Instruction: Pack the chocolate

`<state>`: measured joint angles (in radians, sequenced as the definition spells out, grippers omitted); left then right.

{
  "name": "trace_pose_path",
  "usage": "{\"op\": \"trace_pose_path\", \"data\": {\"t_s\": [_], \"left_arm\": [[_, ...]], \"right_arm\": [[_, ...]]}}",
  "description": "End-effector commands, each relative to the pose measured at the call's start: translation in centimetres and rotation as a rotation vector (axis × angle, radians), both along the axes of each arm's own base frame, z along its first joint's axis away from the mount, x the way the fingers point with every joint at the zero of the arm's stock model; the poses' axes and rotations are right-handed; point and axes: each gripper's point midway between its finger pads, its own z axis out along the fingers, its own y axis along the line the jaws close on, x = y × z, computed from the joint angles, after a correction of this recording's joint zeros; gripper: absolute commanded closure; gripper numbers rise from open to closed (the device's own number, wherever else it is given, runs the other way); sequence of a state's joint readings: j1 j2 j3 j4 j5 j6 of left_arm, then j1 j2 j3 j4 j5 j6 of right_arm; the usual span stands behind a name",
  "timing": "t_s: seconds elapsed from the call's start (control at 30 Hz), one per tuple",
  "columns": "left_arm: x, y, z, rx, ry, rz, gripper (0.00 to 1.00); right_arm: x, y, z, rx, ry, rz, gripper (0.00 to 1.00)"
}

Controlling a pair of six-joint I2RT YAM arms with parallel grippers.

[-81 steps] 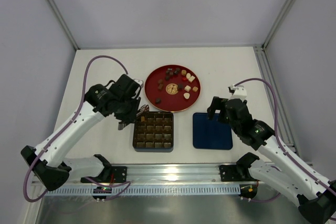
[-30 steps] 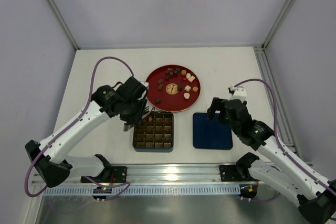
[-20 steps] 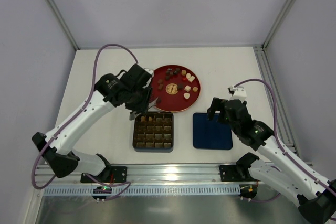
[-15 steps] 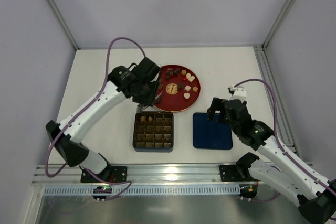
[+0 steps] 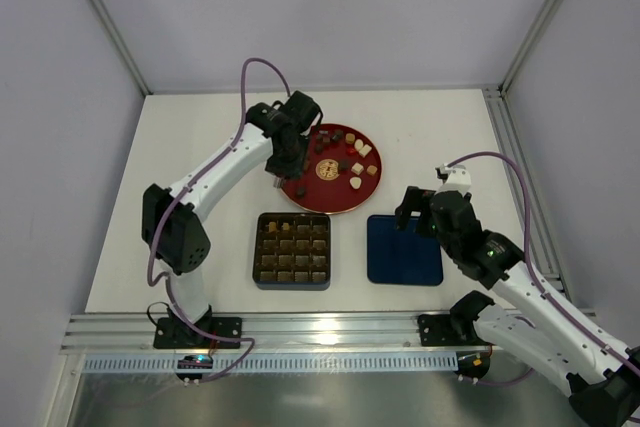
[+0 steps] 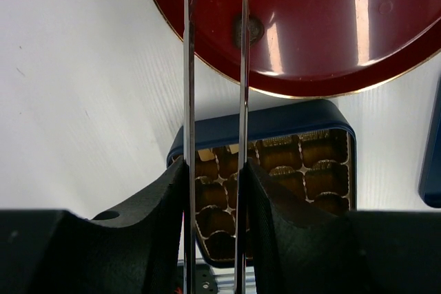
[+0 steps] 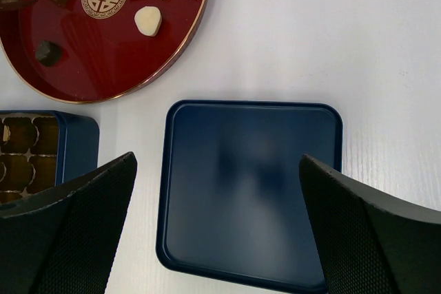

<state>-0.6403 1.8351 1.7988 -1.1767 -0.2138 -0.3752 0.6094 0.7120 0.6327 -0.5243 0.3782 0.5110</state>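
The chocolate (image 5: 356, 169), small brown, cream and reddish pieces, lies scattered on the round red plate (image 5: 318, 197) at far centre, apart from two pieces already in the dark blue square box with gold compartments (image 5: 292, 249) just near of it. The left gripper (image 5: 281, 169) hangs over the plate's left part.

Left wrist view: its thin blades stand narrowly apart with nothing between them. One dark piece (image 6: 247, 30) lies beside the right blade, so this is judged a pick-up approach.

Right wrist view: the right gripper (image 7: 217, 163) is spread wide and empty above the dark blue square lid (image 7: 251, 191), presumably placed there for closing.
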Motion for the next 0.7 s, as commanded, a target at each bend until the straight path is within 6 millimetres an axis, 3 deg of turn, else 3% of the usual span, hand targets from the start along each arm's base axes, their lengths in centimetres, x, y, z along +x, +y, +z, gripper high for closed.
{"op": "trace_pose_path", "data": {"t_s": [0.0, 0.23, 0.67], "left_arm": [[2.2, -0.8, 0.9, -0.024, -0.069, -0.022, 0.63], [2.9, -1.6, -0.2, -0.050, -0.051, -0.034, 0.63], [3.0, -1.8, 0.3, -0.064, -0.064, -0.032, 0.63]], "right_arm": [[0.1, 0.1, 0.7, 0.011, -0.030, 0.002, 0.00], [0.0, -0.1, 0.7, 0.008, -0.029, -0.003, 0.00], [0.0, -0.1, 0.8, 0.007, -0.029, -0.001, 0.00]]}}
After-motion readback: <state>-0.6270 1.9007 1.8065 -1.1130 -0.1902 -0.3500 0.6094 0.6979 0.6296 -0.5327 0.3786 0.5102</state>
